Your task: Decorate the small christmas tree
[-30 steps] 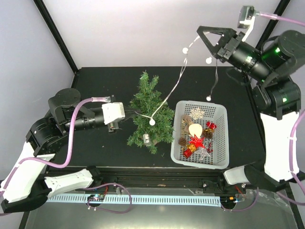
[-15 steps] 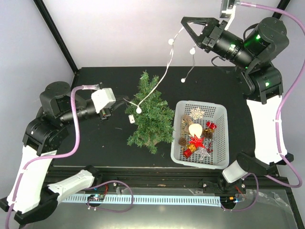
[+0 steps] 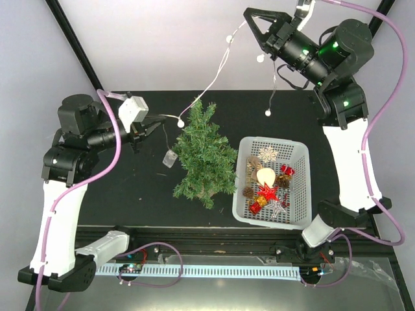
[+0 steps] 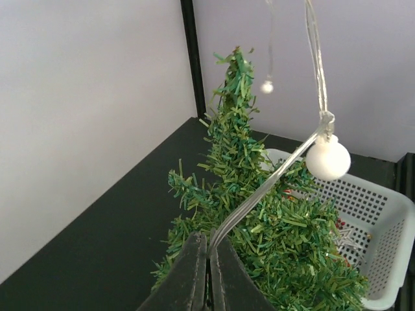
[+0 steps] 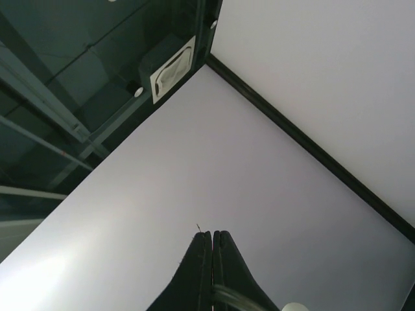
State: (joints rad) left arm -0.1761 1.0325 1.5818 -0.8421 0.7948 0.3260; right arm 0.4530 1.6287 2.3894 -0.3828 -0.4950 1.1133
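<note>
The small christmas tree [image 3: 205, 154] stands on the black table left of the white basket [image 3: 306, 188]; it fills the left wrist view [image 4: 272, 227]. A clear string of lights [image 3: 229, 39] with white bulbs hangs in the air between both grippers, above the tree. My left gripper [image 3: 155, 125] is shut on one end of the string [image 4: 259, 202], left of the treetop, with a bulb [image 4: 327, 159] close by. A small box [image 3: 170, 159] dangles below it. My right gripper [image 3: 249, 14] is raised high and shut on the string [image 5: 241, 299].
The basket holds several ornaments: a red star [image 3: 267, 192], a white snowflake [image 3: 268, 154], pine cones and small gift boxes. A loose strand with a bulb [image 3: 266, 113] hangs from the right gripper above the table's back. The basket's corner shows in the left wrist view [image 4: 382, 220].
My left gripper has pulled back to the left, drawing the string and its small box off the tree. My right gripper has moved up and to the left.
</note>
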